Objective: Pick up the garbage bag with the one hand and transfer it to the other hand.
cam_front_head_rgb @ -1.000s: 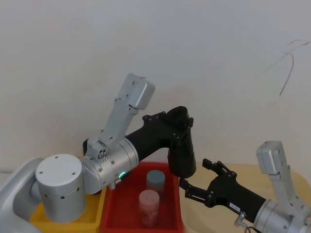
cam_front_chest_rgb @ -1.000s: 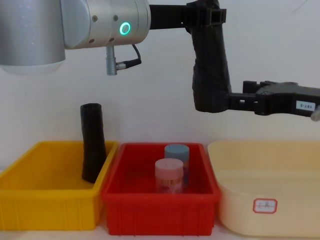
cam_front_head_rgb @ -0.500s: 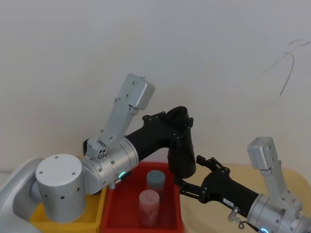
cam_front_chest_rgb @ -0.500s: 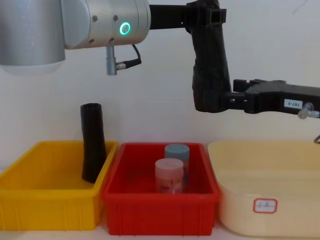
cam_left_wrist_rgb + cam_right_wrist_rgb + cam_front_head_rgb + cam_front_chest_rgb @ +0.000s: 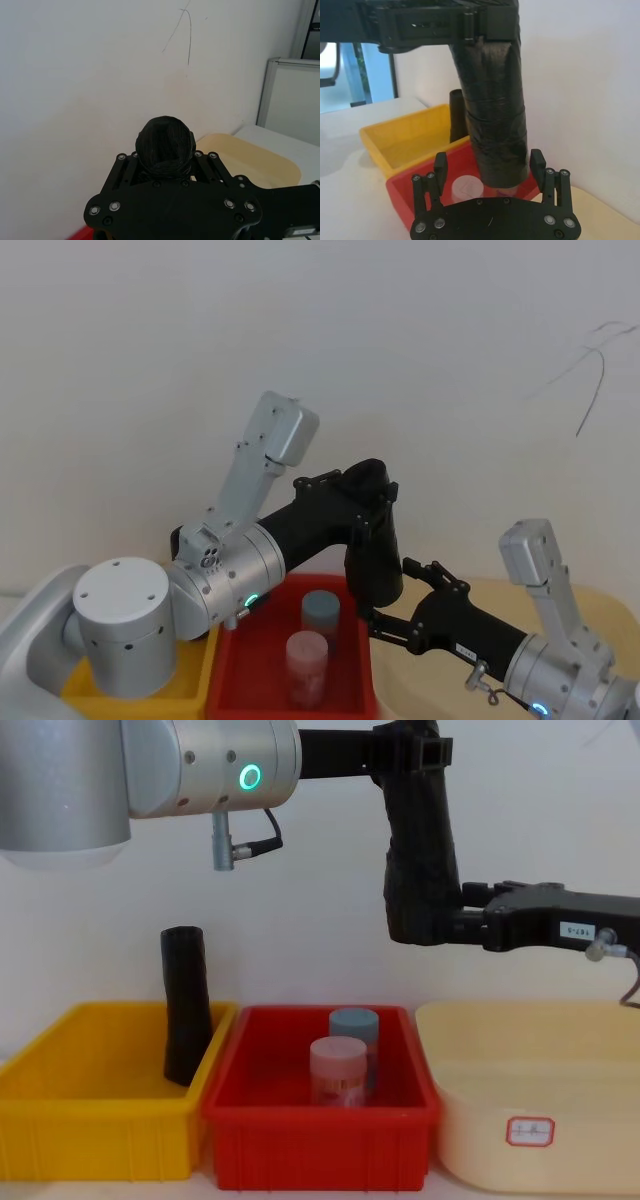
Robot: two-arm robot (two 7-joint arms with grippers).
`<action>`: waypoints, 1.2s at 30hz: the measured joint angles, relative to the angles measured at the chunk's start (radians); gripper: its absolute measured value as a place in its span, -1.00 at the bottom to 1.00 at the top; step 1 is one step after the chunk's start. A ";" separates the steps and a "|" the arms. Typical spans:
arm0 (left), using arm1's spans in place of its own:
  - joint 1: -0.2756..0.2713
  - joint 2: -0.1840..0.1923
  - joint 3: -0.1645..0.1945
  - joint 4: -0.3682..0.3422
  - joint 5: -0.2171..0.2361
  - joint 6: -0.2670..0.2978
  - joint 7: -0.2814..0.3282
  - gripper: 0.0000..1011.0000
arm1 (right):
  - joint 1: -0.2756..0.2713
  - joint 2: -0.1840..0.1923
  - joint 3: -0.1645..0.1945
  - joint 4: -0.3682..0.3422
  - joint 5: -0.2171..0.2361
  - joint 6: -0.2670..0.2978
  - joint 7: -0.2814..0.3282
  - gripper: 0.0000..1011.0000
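1. Clamped at its top in the left end effector (image 5: 412, 758), upper centre of the chest frame: garbage bag (image 5: 420, 860), hanging upright above the red bin (image 5: 320, 1145).
2. Extended from the right edge at mid-height: right end effector (image 5: 465, 916), fingers spread wide either side of the garbage bag's lower end.

Matt, wrinkled, seemingly plastic garbage bag (image 5: 495, 120)

We can read nothing for certain. A small white sticker (image 5: 573, 930) on the black body of the right claw (image 5: 489, 160) carries tiny dark characters we cannot make out. A red-bordered white label (image 5: 531, 1130) on the front wall of the cream tub (image 5: 600, 1160) is likewise too small to read.
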 joint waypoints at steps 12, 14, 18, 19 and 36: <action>0.000 0.000 0.000 0.000 0.000 0.000 0.000 -0.24 | 0.022 0.000 -0.004 0.033 -0.015 -0.012 -0.025 0.98; 0.000 0.000 0.000 0.000 0.000 0.000 0.000 -0.24 | 0.025 -0.001 -0.003 0.039 -0.016 -0.013 -0.028 0.98; 0.000 0.000 0.000 0.000 0.000 0.000 0.000 -0.24 | 0.029 -0.004 -0.003 0.048 -0.017 -0.013 -0.030 0.98; 0.000 0.000 0.000 0.000 0.000 0.000 0.000 -0.24 | 0.030 -0.005 -0.003 0.050 -0.017 -0.013 -0.030 0.98; 0.000 0.000 0.000 0.000 0.000 0.000 0.000 -0.24 | 0.032 -0.013 -0.007 0.047 -0.013 0.002 -0.050 0.98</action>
